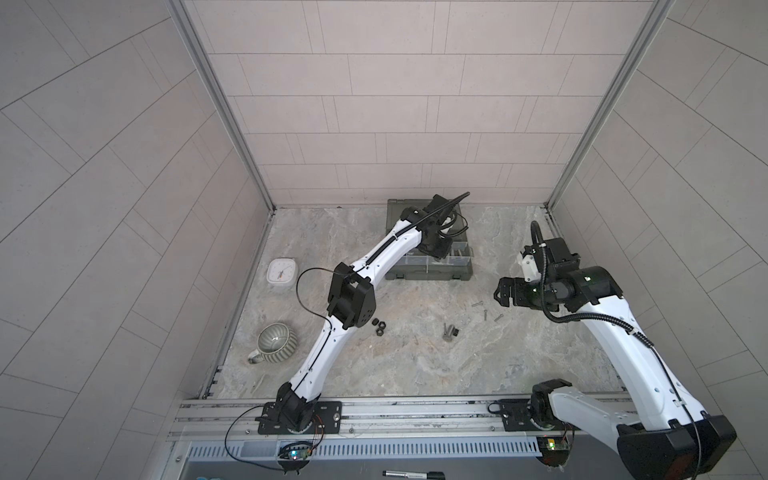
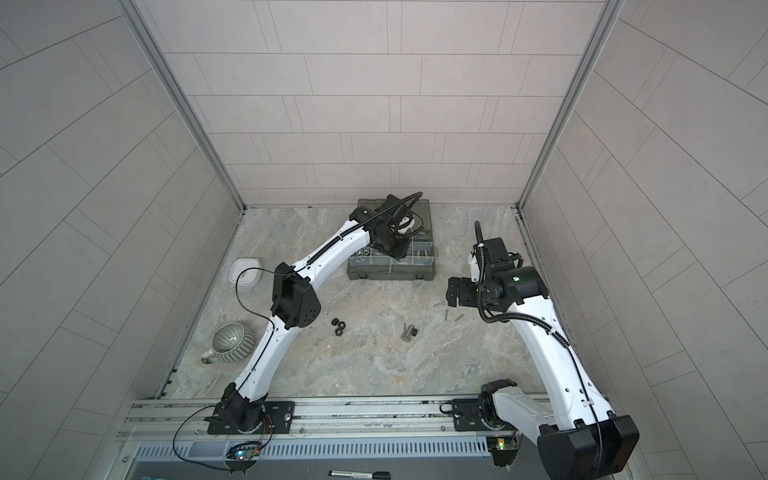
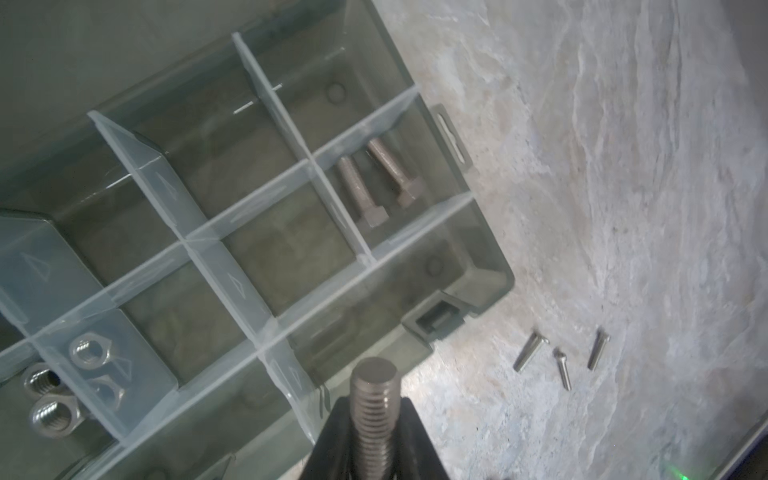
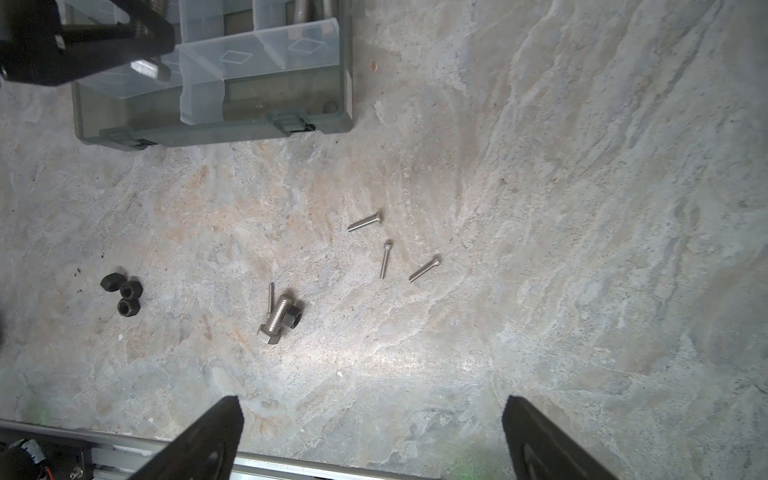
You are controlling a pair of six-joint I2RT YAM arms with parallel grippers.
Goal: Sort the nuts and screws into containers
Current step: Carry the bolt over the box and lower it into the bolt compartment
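My left gripper (image 3: pixel 373 405) is shut on a thick silver screw (image 3: pixel 374 378) and hovers over the front of the grey-green organizer case (image 1: pixel 428 275). One of its containers holds two thick screws (image 3: pixel 374 183); another holds several silver nuts (image 3: pixel 66 386). On the table lie four thin screws (image 4: pixel 384 257), a thick screw (image 4: pixel 274 318) touching a black nut (image 4: pixel 293 318), and three black nuts (image 4: pixel 124 293) in a cluster. My right gripper (image 4: pixel 372 415) is open and empty, hovering right of the thin screws (image 1: pixel 484 309).
A white square clock (image 1: pixel 281 271) and a ribbed grey mug (image 1: pixel 276 343) stand along the left wall. The case's lid (image 1: pixel 399 210) lies open toward the back wall. A black marker pen (image 1: pixel 411 473) lies beyond the front rail (image 1: pixel 415 411).
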